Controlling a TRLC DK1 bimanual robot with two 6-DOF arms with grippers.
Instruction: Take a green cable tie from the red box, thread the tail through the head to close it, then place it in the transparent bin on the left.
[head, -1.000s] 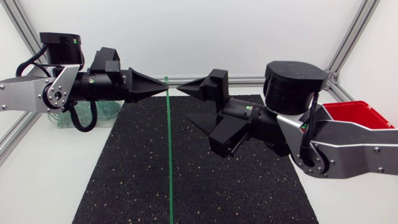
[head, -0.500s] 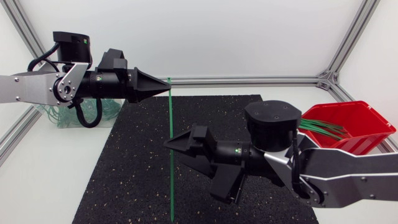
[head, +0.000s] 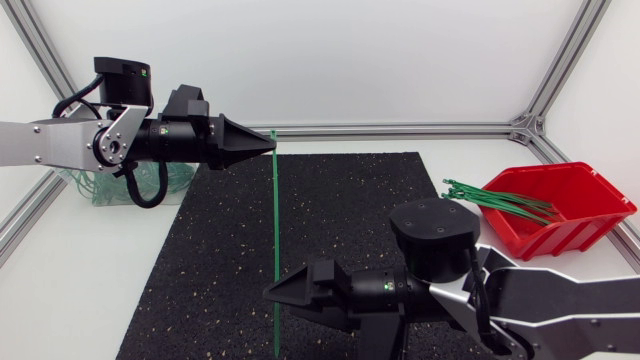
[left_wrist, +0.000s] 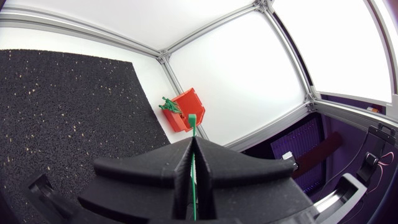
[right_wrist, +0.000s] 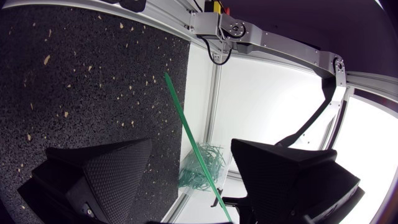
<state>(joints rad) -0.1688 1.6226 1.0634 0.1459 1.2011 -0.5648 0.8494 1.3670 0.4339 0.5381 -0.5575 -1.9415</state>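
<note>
Right claw (head: 270, 292) dropped — open, perhaps astride cable tie (head: 274, 230); left claw (head: 272, 147) grips it.

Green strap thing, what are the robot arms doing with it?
The left tool is shut on one end of a green cable tie, held straight over the black mat. The right tool is open around the tie further along, not gripping it. The tie isn't looped yet. More ties wait in the red box.
</note>
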